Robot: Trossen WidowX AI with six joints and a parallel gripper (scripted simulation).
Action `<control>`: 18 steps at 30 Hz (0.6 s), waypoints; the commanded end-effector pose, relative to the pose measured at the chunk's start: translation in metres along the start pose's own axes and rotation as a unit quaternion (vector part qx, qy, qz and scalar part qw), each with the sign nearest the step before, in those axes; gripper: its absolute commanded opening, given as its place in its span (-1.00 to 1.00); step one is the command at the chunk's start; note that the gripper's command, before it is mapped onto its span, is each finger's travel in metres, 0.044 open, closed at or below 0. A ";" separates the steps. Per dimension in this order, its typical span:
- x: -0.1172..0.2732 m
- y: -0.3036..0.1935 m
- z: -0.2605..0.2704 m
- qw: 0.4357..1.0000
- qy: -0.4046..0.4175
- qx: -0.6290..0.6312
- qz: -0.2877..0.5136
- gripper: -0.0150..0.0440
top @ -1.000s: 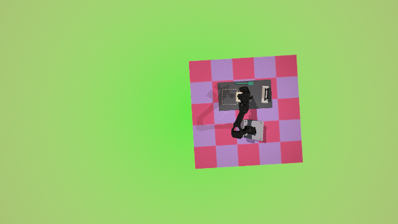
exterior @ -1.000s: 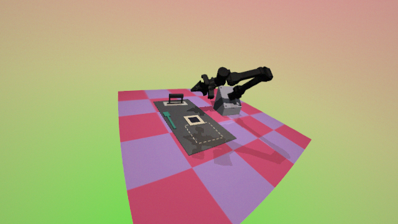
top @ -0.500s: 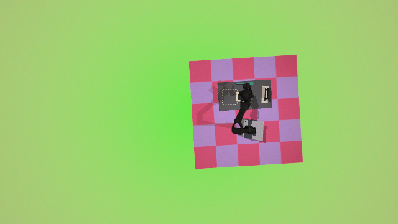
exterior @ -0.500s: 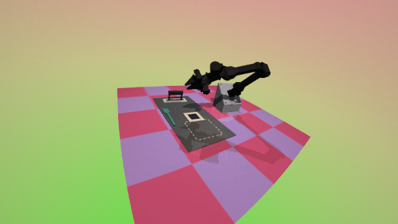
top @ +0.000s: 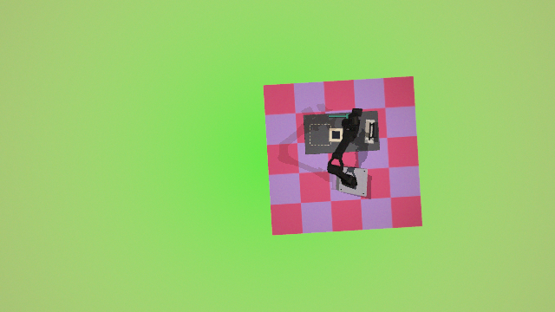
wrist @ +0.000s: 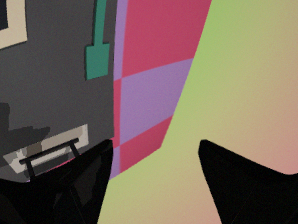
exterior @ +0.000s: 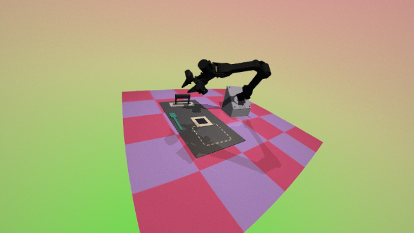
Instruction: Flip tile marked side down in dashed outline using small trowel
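Note:
The cream square tile [top: 336,134] [exterior: 201,121] lies flat, dark mark up, beside the dashed outline [exterior: 231,139]; part of it shows in the wrist view [wrist: 19,34]. A pale plate with a raised black bar handle [top: 371,131] [exterior: 182,96] [wrist: 50,151], like a small trowel, lies at the mat's far end from the outline. A thin teal flat-bladed tool [top: 337,116] [exterior: 176,121] [wrist: 97,61] lies along the mat's long edge. My gripper [exterior: 185,89] [wrist: 157,147] is open and empty, raised above the mat near the black-handled plate. In the wrist view the left finger partly covers that plate.
The dark mat [top: 312,149] [exterior: 237,140] [wrist: 55,90] lies on a red and purple checkered table top [top: 286,217] [exterior: 162,207]. The arm's grey base [top: 362,186] [exterior: 240,111] stands beside the mat's other long edge. The arm reaches over the mat and hides part of it from above.

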State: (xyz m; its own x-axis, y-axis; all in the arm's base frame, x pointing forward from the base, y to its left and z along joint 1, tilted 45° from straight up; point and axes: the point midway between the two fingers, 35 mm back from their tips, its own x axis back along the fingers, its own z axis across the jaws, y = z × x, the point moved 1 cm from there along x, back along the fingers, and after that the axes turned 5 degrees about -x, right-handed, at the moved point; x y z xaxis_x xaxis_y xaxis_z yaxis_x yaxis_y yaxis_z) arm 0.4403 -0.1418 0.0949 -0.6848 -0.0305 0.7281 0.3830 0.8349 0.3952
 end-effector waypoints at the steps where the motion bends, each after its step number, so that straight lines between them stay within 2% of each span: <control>1: -0.018 -0.022 0.003 0.997 0.045 -0.065 0.011 0.42; 18: -0.064 -0.091 0.022 0.940 0.184 -0.284 0.048 0.42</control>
State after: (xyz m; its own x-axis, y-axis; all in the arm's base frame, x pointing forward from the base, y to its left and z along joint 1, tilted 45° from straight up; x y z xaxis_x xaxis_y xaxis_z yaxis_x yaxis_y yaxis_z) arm 0.4401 -0.1947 0.0172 -0.4567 -0.1957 0.8678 0.7090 0.5092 0.4879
